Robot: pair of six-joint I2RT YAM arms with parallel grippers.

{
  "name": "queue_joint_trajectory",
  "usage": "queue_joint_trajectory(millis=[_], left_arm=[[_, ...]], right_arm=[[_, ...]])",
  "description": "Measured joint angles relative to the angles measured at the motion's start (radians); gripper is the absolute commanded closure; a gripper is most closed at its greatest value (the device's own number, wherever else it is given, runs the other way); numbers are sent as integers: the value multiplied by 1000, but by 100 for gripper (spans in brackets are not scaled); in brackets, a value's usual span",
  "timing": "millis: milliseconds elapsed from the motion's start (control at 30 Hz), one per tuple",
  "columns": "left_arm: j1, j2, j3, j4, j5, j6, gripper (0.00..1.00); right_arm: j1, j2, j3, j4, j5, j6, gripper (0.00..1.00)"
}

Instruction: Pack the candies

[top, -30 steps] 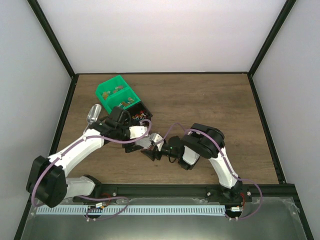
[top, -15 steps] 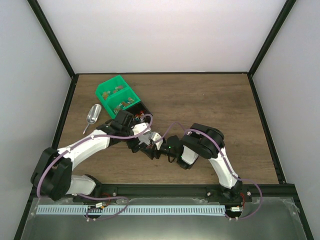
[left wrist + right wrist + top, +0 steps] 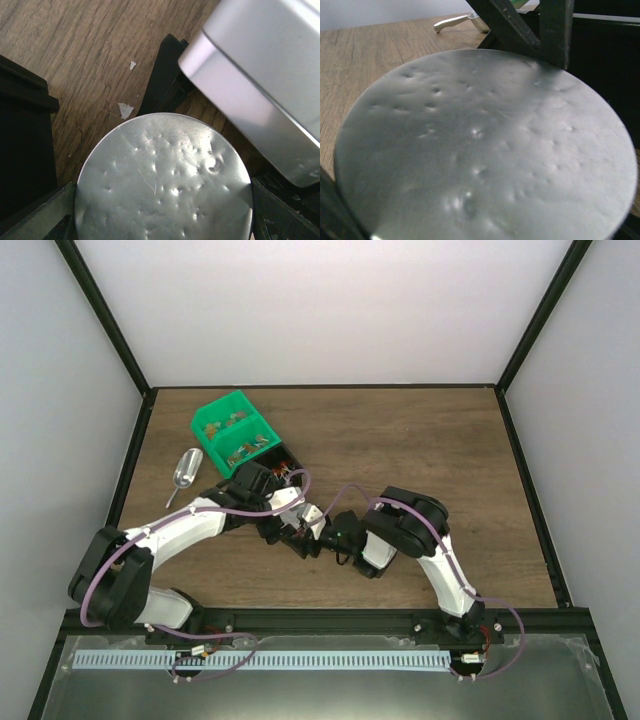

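We see left gripper [image 3: 162,212] clamping the metal disc [image 3: 160,170] by its rim; right gripper [image 3: 314,538] crowds it, we cannot tell its grip. The candies [image 3: 281,473] sit in the black bin [image 3: 298,464] just beside. Risk: a mistimed release drops the disc, or the wrists collide.

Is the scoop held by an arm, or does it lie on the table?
Lying on the table: the scoop rests left of the green bin, away from both jaws.

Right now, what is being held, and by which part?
A round silver disc, by opposite rim edges, between the left fingers; the right fingers' hold cannot be told.
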Motion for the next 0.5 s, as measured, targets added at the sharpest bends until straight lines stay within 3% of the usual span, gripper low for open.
queue_joint_trajectory(millis=[233, 500], left_arm=[[7, 11, 13, -20, 17, 53, 21], [31, 91, 105, -137, 104, 259, 26]], right_arm=[[0, 0, -2, 3, -2, -1, 33], [0, -2, -25, 26, -19, -16, 34]])
